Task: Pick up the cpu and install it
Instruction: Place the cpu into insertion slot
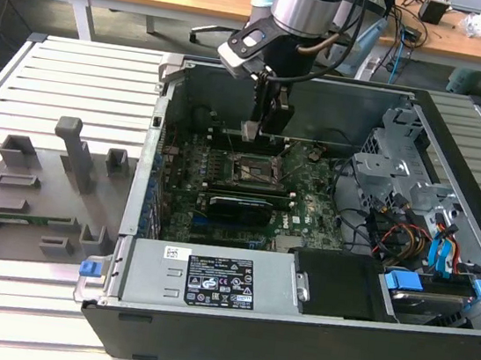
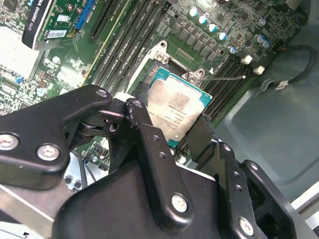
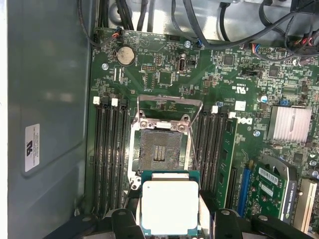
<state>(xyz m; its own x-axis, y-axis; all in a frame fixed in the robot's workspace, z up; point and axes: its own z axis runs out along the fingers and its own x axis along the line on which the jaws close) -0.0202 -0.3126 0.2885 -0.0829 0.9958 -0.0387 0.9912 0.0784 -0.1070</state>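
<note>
My gripper (image 1: pixel 256 127) hangs inside the open computer case, shut on the cpu (image 1: pixel 249 131). The cpu is a small square chip with a silvery top and green rim, seen in both wrist views (image 2: pixel 177 107) (image 3: pixel 169 206), pinched at two opposite edges by the black fingers (image 2: pixel 202 137). It is held in the air, apart from the board. The open socket (image 3: pixel 160 149) with its raised metal bracket lies on the green motherboard (image 1: pixel 308 202), just below and slightly ahead of the chip. The socket (image 1: pixel 255 171) is bare.
Memory slots (image 3: pixel 109 154) flank the socket on both sides. A long black expansion card (image 1: pixel 239 205) lies nearer the power supply (image 1: pixel 210 278). Drive cage and cables (image 1: pixel 412 220) fill the exterior view's right. A grey fixture tray (image 1: pixel 34 197) sits outside the case on the left.
</note>
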